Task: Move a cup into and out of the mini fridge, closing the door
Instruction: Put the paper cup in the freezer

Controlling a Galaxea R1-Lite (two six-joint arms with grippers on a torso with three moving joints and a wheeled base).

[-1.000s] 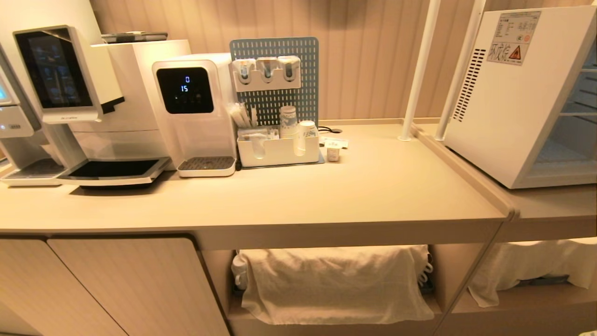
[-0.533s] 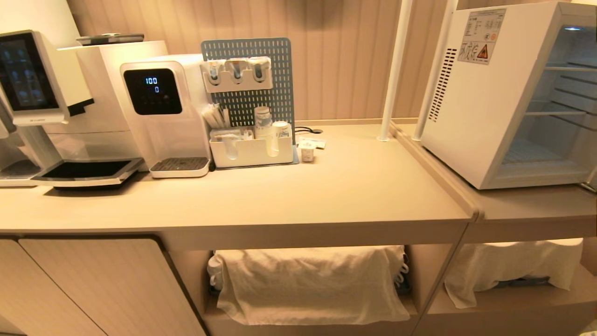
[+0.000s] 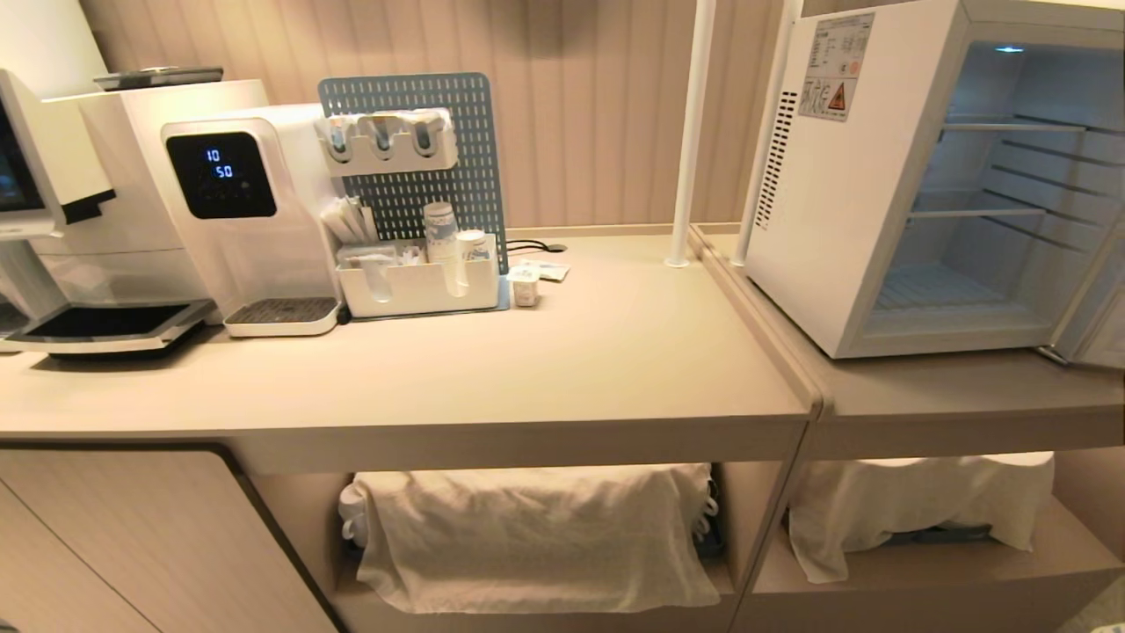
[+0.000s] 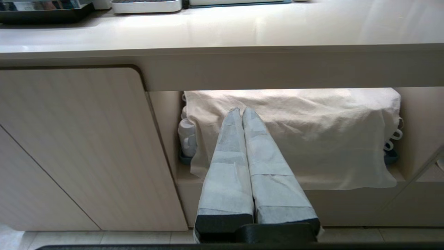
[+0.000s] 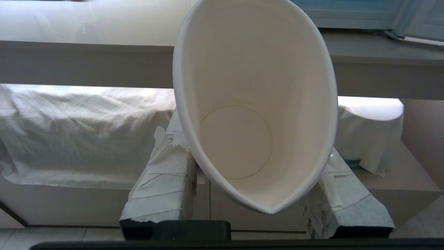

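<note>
The beige tabletop (image 3: 527,369) is smooth and matte, with rumpled pale cloths draped over the open shelves below it. At its right end stands the mini fridge (image 3: 835,220), a white box with vent slots and a warning sticker with small unreadable print on its side, wire shelves inside; the door (image 3: 1094,316) is swung open, only its edge showing at the right. A white water dispenser (image 3: 246,211) at the left reads "10" and "50" on its dark panel. The cup (image 5: 255,104), smooth white paper and tapered, is squeezed oval in the right tool (image 5: 256,194), held below tabletop height in front of the shelves; its long axis runs toward the wrist camera, mouth facing it, round base away. The right tool's tape-wrapped fingers press its two sides. The left tool (image 4: 241,111), also tape-wrapped, is closed with fingers touching and holds nothing, low before the cloth-covered shelf.
</note>
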